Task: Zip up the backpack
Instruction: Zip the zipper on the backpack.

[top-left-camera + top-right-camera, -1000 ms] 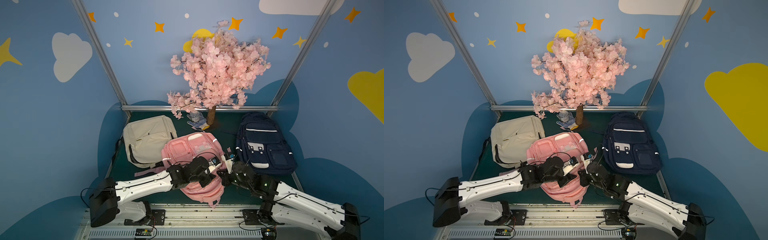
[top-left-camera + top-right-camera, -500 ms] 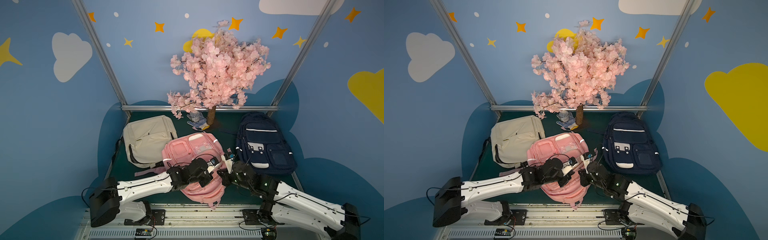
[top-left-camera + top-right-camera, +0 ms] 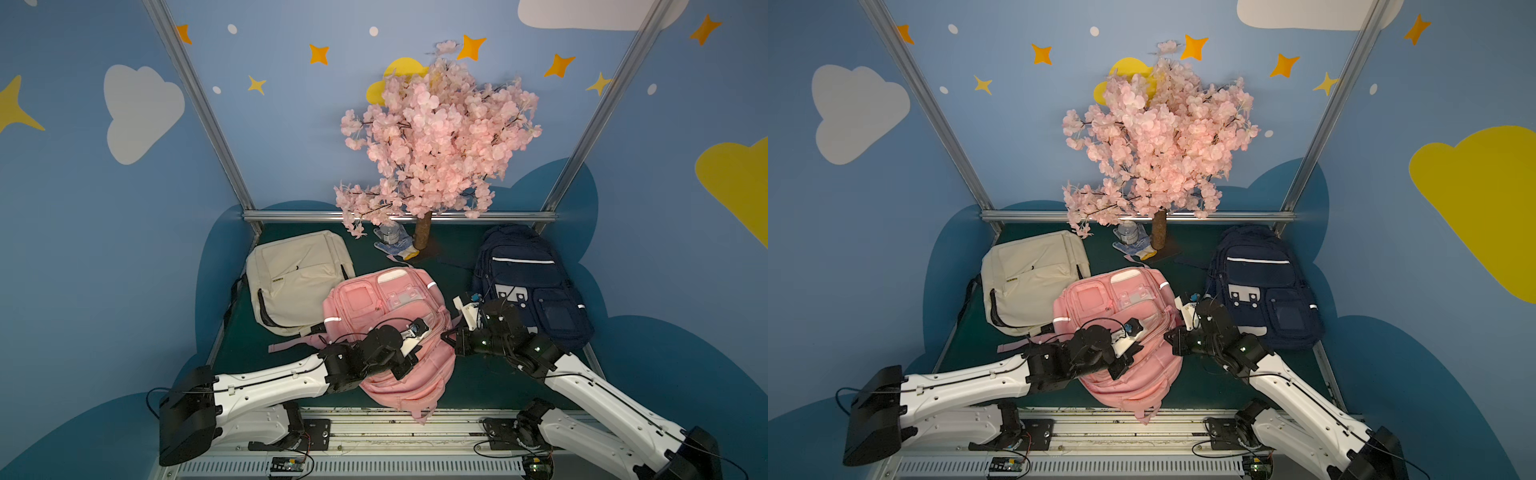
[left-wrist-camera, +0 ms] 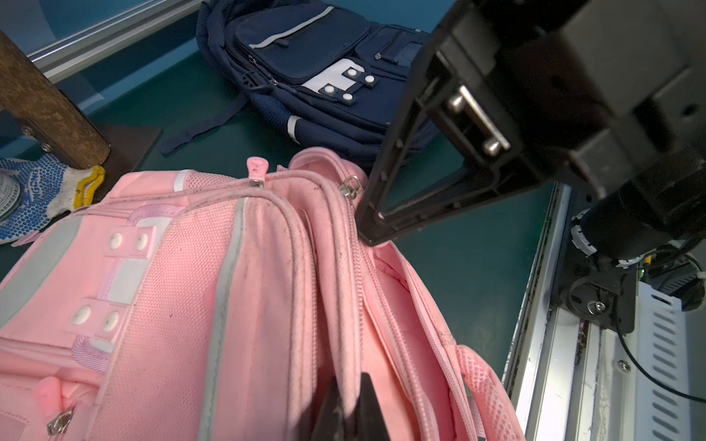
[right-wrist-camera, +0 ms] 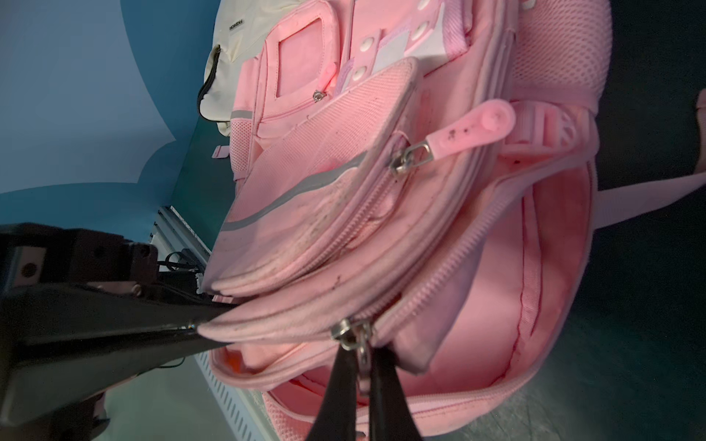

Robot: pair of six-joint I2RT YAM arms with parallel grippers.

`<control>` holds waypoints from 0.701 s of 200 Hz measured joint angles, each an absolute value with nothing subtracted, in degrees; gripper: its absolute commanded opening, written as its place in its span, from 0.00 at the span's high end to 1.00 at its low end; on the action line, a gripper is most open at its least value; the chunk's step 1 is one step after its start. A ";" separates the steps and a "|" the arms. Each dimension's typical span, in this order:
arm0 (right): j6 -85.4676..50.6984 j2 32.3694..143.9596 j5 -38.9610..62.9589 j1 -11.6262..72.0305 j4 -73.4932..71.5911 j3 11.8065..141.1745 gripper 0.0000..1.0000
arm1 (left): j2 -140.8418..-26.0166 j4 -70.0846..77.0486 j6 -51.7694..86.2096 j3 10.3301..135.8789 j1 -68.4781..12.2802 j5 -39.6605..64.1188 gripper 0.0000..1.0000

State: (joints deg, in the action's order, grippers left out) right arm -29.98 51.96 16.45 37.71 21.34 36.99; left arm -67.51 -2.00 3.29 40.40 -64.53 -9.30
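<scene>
The pink backpack [image 3: 386, 307] [image 3: 1121, 307] lies front and centre on the green table, its main compartment gaping and showing pink lining [image 5: 515, 267]. My left gripper [image 4: 348, 382] [image 3: 405, 363] is shut on a piped seam of the backpack's top edge. My right gripper [image 5: 361, 357] [image 3: 446, 336] is at the backpack's right side, shut on the metal zipper pull [image 5: 362, 343] of the main zipper. In the left wrist view the right gripper [image 4: 366, 233] touches the bag's edge beside that metal pull [image 4: 349, 187]. A second zipper with a pink rubber tab [image 5: 473, 128] lies free.
A cream backpack [image 3: 295, 278] lies at the left, a navy backpack [image 3: 528, 282] at the right close to my right arm. An artificial cherry tree [image 3: 436, 137] stands at the back with a glove [image 3: 395, 247] at its trunk. The metal rail [image 3: 374, 419] runs along the front edge.
My left gripper's jaws have closed onto the pink backpack's seam. The right gripper has stayed shut on the zipper pull and has moved a little.
</scene>
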 measured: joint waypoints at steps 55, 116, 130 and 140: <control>-29.63 51.03 5.76 45.04 21.50 38.48 1.00 | -70.24 -9.39 1.56 47.44 -65.65 -8.23 0.60; -30.17 51.05 2.26 50.72 22.37 39.35 1.00 | -76.20 -7.18 0.60 51.24 -63.53 -9.58 0.67; -30.48 51.07 2.13 50.74 22.81 39.35 1.00 | -76.95 -6.68 0.60 51.13 -62.89 -9.45 0.76; -30.81 51.09 2.13 50.74 22.96 39.35 1.00 | -77.03 -6.22 0.64 50.83 -62.43 -9.13 0.81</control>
